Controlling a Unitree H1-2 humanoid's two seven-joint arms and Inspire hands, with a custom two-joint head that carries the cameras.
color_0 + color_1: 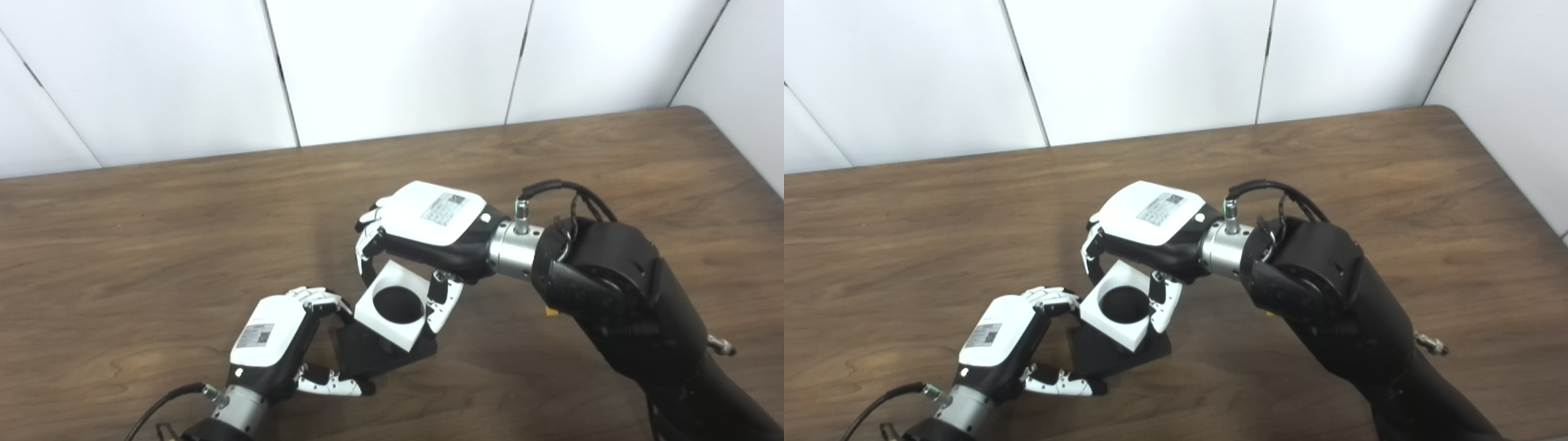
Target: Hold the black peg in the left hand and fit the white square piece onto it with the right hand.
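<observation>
Right hand point(429, 229) clamped on white square piece point(395, 306) by opposite edges, hovering at 1 o'clock of left hand point(278, 343). Left hand closed around black peg point(380, 355) base plate, directly beneath. Probably light, rigid, smooth plastic; best pinched on flat sides, clear of hole.

White-shelled, label-marked hands point(438, 223) on silver wrists, black cabled arms.

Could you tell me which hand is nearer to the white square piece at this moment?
The right hand: its fingers clasp the white square piece from above. The left hand sits just beside it, lower left, gripping the black peg's base beneath the piece.
</observation>
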